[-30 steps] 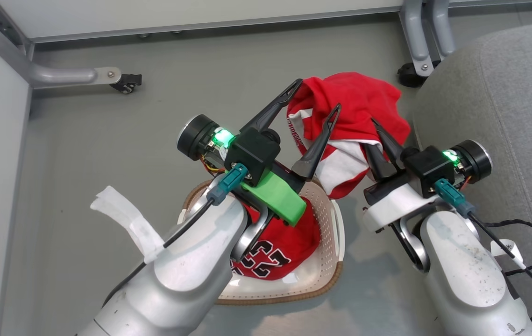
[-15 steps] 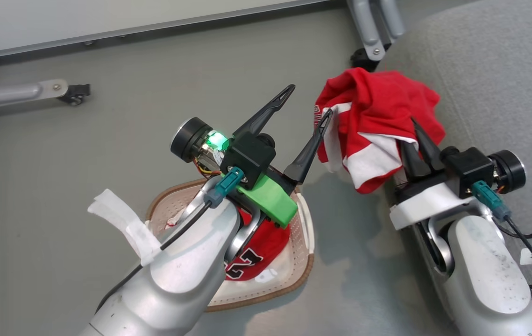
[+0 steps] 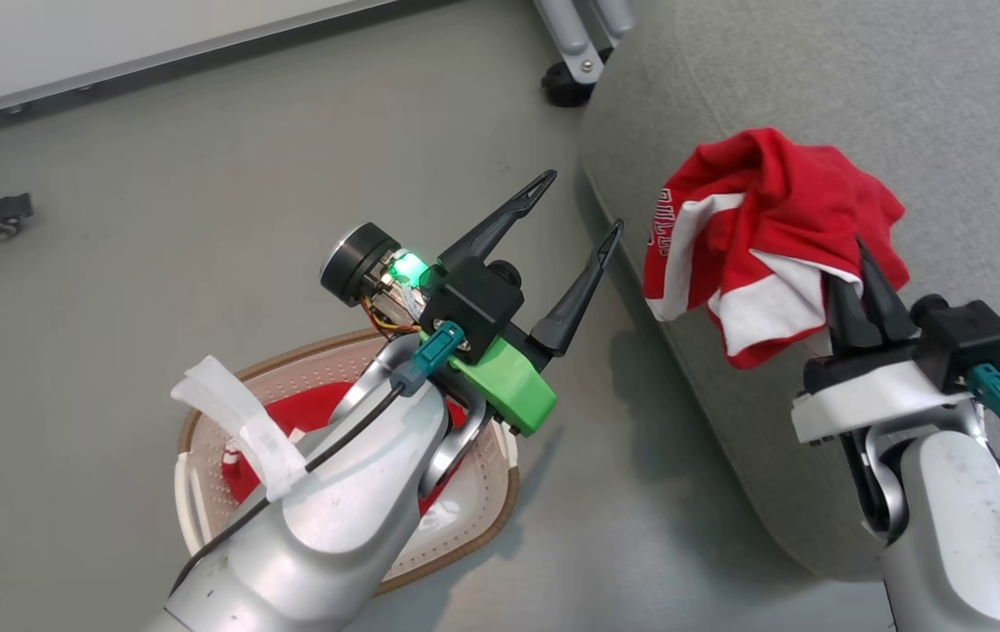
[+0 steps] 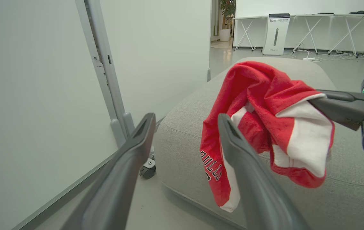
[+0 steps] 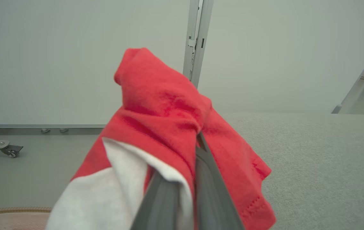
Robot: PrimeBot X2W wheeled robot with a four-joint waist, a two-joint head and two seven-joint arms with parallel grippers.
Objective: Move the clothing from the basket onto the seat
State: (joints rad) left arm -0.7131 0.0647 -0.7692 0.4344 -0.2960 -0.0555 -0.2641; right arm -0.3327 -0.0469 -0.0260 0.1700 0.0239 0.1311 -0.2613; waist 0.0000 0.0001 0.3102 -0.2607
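Pinched clothing (image 3: pixel 780 211) now over the seat (image 3: pixel 921 79)

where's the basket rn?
Head view, lower left: the basket sits on the floor under the left arm, to the left of the seat, with a red garment inside it.

Smooth grey floor (image 3: pixel 201 175); white partition panels (image 4: pixel 25 95) on castored metal legs (image 4: pixel 119 132) — farther off, white trestle tables (image 4: pixel 329 15) and a potted plant (image 4: pixel 226 19).
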